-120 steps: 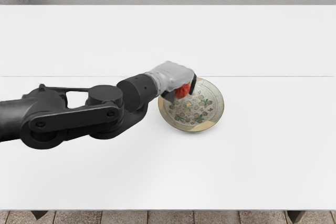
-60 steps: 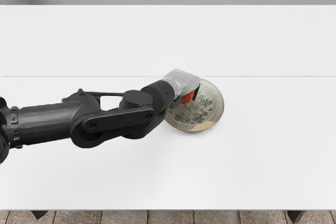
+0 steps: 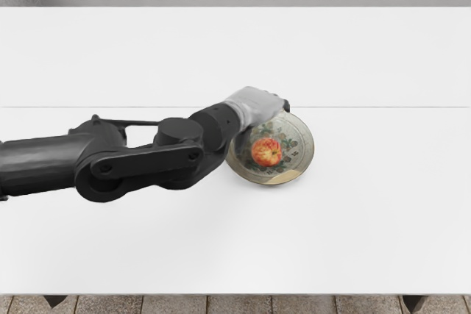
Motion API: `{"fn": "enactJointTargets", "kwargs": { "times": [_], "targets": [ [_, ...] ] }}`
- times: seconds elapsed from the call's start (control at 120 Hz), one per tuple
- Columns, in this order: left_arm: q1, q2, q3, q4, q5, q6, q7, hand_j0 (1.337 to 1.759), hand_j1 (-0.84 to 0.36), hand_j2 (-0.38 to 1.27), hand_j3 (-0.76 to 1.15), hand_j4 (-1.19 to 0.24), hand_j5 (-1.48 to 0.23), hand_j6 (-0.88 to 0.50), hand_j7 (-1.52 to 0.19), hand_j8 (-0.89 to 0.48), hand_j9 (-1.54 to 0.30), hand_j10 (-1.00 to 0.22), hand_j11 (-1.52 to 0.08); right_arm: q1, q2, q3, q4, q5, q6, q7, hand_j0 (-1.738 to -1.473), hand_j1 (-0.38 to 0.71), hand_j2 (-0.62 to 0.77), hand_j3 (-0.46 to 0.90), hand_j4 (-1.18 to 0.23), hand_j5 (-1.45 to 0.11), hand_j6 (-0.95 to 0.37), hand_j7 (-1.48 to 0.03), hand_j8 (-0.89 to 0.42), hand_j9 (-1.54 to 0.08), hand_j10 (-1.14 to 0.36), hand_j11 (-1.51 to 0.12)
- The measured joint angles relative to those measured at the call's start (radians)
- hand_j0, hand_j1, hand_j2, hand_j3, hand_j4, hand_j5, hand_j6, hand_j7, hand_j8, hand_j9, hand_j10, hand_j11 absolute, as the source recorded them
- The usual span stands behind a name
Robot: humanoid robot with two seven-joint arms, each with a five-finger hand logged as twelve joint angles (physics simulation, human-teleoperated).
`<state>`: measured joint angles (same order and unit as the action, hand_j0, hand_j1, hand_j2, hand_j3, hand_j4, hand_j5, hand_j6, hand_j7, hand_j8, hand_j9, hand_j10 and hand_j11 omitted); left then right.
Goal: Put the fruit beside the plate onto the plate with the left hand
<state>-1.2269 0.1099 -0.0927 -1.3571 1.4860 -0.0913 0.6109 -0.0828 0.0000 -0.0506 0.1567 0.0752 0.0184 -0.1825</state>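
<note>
Over the plate's far-left rim, seen from the head view, my left hand hangs with its grey back to the camera. It grips nothing. The fingers look loosened rather than clenched, though from behind I can only make out one dark tip past the knuckles. The apple sits on the plate, a little left of its middle and apart from my hand, its red-orange skin in full view. My forearm comes in from the left, low over the table. My right arm does not show.

I judge the placing step done — the fruit is where the task wants it. What is left is the retreat. That calls for lifting my hand up and back to the left without brushing the apple or catching the rim, since a nudge could roll the fruit off.

Half a second ago the apple was tucked under my palm, only a red sliver showing. Now it lies uncovered, and my hand has drawn toward the far rim.
</note>
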Motion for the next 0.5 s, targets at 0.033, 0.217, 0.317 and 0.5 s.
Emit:
{"fn": "enactJointTargets", "kwargs": {
  "times": [0.033, 0.217, 0.317, 0.5],
  "targets": [
    [-0.005, 0.019, -0.008, -0.025, -0.005, -0.001, 0.0, 1.658, 0.12, 0.05, -0.02, -0.2, -0.27, -0.16, -0.28, -0.17, -0.28, -0.21, -0.28, 0.0, 0.0, 0.0, 0.0, 0.0, 0.0, 0.0, -1.658, -0.35, 0.0, 0.0, 0.0, 0.0, 0.0, 0.0, 0.0, 0.0, 0.0, 0.0],
    [-0.065, 0.114, -0.066, -0.14, -0.143, -0.045, 0.0, 1.658, 0.2, 0.03, -0.01, -0.13, -0.17, -0.11, -0.17, -0.11, -0.17, -0.13, -0.17, 0.0, 0.0, 0.0, 0.0, 0.0, 0.0, 0.0, -1.658, -0.35, 0.0, 0.0, 0.0, 0.0, 0.0, 0.0, 0.0, 0.0, 0.0, 0.0],
    [-0.058, 0.218, -0.171, -0.172, -0.391, -0.192, 0.0, 1.658, 0.23, 0.02, 0.0, -0.1, -0.13, -0.09, -0.13, -0.09, -0.13, -0.1, -0.13, 0.0, 0.0, 0.0, 0.0, 0.0, 0.0, 0.0, -1.658, -0.35, 0.0, 0.0, 0.0, 0.0, 0.0, 0.0, 0.0, 0.0, 0.0, 0.0],
    [-0.019, 0.557, -0.272, -0.189, -0.962, -0.451, 0.0, 1.658, 0.28, 0.01, 0.0, -0.06, -0.07, -0.05, -0.07, -0.05, -0.07, -0.06, -0.07, 0.0, 0.0, 0.0, 0.0, 0.0, 0.0, 0.0, -1.658, -0.35, 0.0, 0.0, 0.0, 0.0, 0.0, 0.0, 0.0, 0.0, 0.0, 0.0]
  ]
}}
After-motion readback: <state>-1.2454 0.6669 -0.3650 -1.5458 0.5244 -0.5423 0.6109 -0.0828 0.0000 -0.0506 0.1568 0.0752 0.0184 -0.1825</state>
